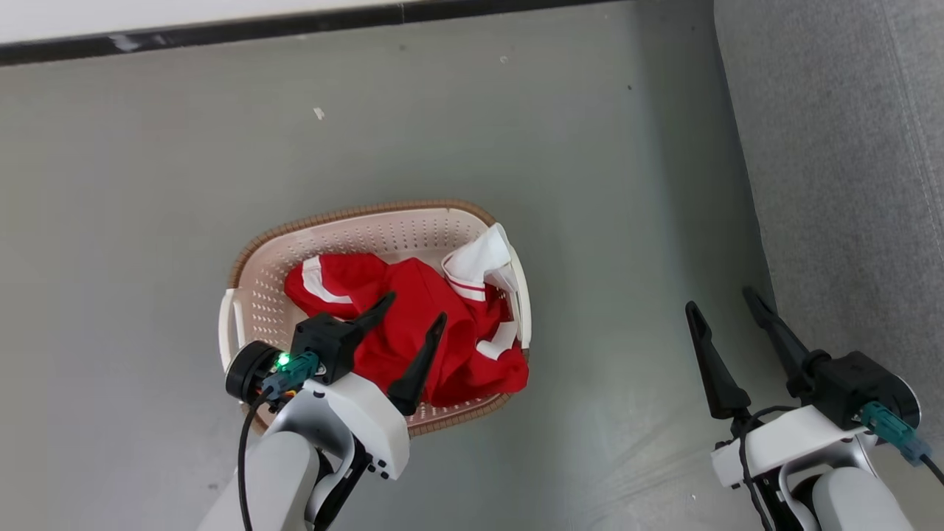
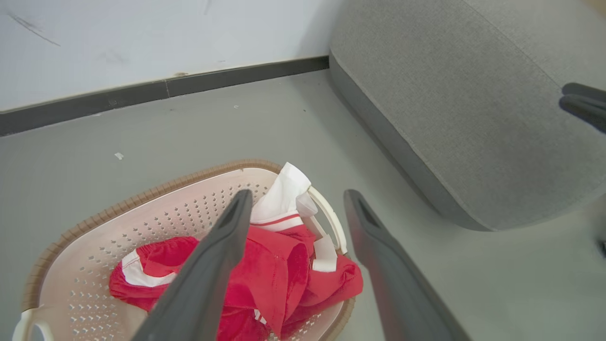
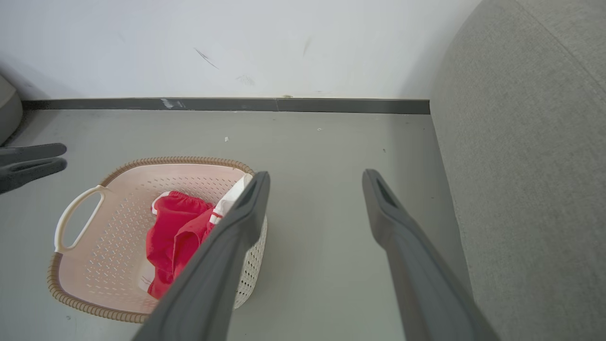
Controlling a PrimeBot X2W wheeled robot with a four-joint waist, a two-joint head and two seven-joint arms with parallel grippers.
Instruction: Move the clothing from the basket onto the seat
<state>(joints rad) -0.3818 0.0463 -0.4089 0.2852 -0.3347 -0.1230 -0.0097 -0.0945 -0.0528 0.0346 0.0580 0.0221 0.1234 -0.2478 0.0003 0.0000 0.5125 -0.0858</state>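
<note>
The cream basket [image 1: 354, 214] with its brown rim stands on the grey floor. Crumpled red clothing [image 1: 472, 354] with white trim lies inside it, and a white part drapes over the right handle. My left gripper [image 1: 417, 307] hangs open above the clothing with nothing between its fingers. In the left wrist view the left gripper [image 2: 298, 194] points over the clothing [image 2: 279, 265] and the basket [image 2: 142, 199]. My right gripper [image 1: 720, 299] is open and empty over bare floor, beside the grey seat [image 1: 848, 184]. The right wrist view shows the right gripper [image 3: 317, 174], basket [image 3: 175, 161] and seat [image 3: 530, 166].
A white wall with a dark baseboard [image 1: 221, 29] runs along the far side. Bare grey floor [image 1: 612, 221] separates the basket from the seat. A grey rounded object [image 3: 7, 109] sits at the far left edge of the right wrist view.
</note>
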